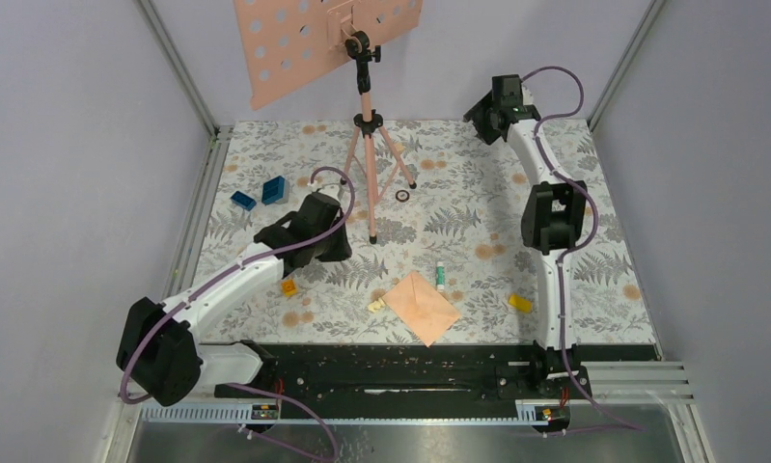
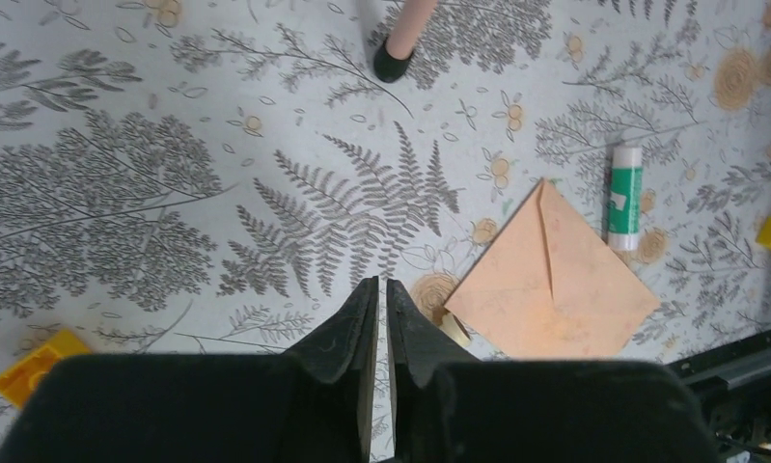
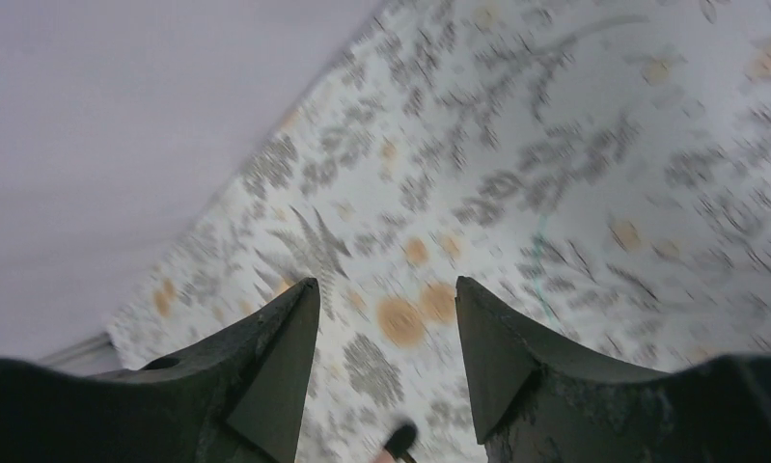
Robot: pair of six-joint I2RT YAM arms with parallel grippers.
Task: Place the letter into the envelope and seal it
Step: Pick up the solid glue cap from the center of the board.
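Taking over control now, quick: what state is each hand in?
Left hand: all but closed, only a thin slit between the fingers, holding nothing.
Right hand: open, holding nothing.

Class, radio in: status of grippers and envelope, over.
Left gripper nearly shut, empty. Right gripper open, empty. Envelope lying flat, flaps folded; glue stick beside it.
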